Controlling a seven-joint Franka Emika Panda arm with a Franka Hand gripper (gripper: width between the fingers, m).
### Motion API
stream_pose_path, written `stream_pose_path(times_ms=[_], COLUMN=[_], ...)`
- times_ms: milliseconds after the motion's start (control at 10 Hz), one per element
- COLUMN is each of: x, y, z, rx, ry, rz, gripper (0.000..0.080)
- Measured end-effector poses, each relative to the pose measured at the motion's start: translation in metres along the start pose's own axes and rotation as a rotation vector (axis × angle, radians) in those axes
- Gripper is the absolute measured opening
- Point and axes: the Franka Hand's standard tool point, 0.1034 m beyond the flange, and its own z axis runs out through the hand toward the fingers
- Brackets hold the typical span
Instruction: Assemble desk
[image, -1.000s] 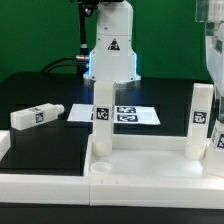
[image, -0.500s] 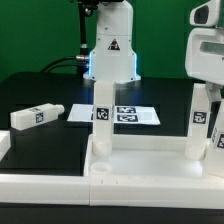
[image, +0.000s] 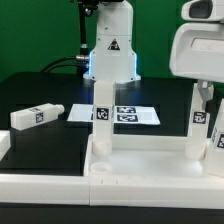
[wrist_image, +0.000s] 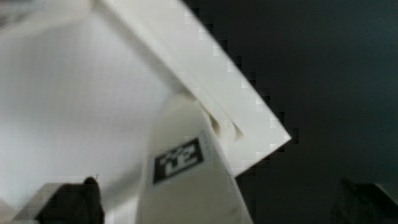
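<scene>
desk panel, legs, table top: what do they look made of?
Desk panel: looks like white plastic, matte, with moulded rounded rims. Upright legs: the same smooth white, probably plastic, black-and-white tags stuck on. Loose leg looks alike. Table top: black, dull, no glare; cloth or mat, cannot tell.

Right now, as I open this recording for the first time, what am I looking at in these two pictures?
A robot arm is putting together a white plastic desk. The exterior view looks across a black table: the desk panel lies flat in front with three legs standing on it, one at its back left corner and two toward the exterior view's right. A fourth leg lies loose on the table. The marker board lies behind. The big white shape at upper right is the arm's gripper, open and holding nothing. The wrist view looks closely down at the panel and a leg.
</scene>
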Motion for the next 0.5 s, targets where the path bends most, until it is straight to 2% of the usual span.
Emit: stream_pose_path(times_ms=[300, 500], x=[0.0001, -0.0007], y=[0.0006, 0.0023], z=[0.0016, 0.0030], rx=[0.005, 0.002], ry=[0.011, 0.007], rz=[-0.011, 0.133], gripper=[0.0640, 0.0294])
